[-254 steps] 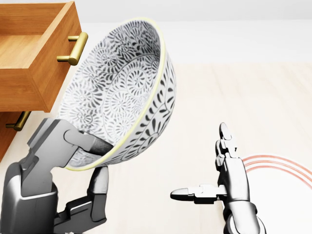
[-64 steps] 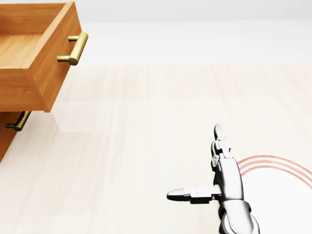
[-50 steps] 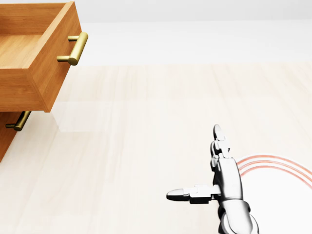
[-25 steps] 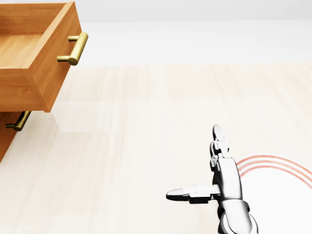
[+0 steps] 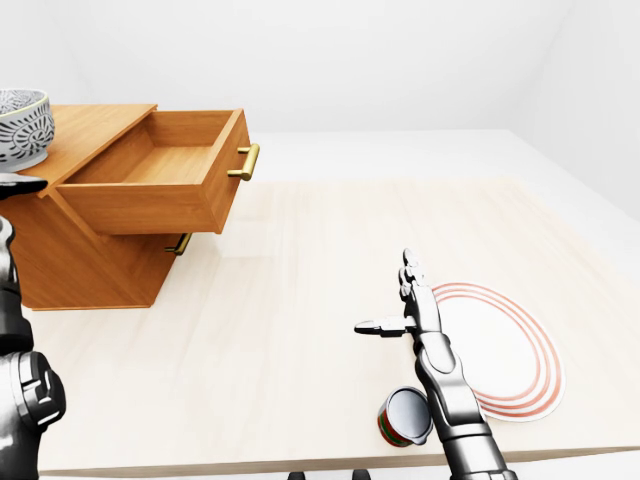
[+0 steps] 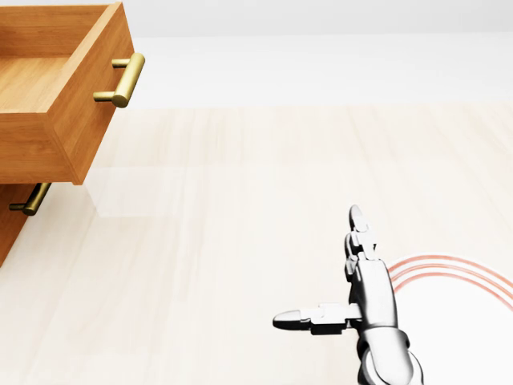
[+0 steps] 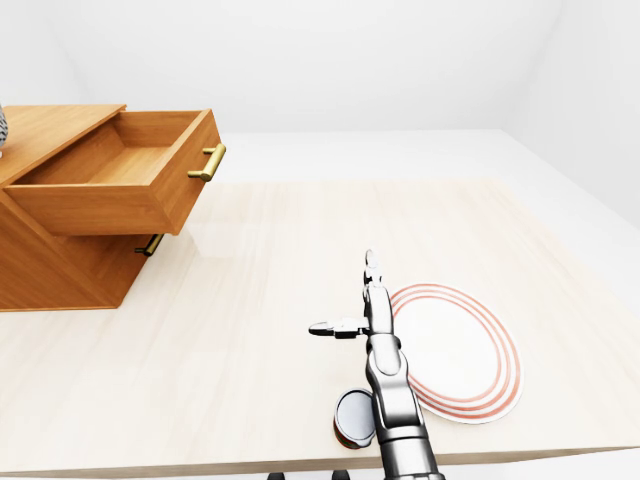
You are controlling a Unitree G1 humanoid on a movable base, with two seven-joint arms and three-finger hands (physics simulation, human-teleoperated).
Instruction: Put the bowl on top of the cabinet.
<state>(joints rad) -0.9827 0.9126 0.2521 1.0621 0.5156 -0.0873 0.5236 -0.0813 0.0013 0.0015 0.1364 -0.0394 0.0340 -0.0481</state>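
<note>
The patterned grey-and-white bowl stands upright on the wooden cabinet's top, at the far left of the left-eye view and cut off by its edge. Just below the bowl, one dark finger of my left hand sticks out flat and apart from it, with nothing in the hand; its forearm runs down the left edge. My right hand hovers over the table near the plate, fingers spread and empty. The head view shows neither the bowl nor the left hand.
The cabinet's top drawer is pulled out, overhanging the table; a lower drawer's brass handle shows beneath. A white plate with red rings lies to the right of my right hand. A small can lies near the table's bottom edge.
Five seconds ago my left hand held the bowl tilted in the head view. Both have left that view, and the bowl now rests on the cabinet. The right hand has barely moved.
</note>
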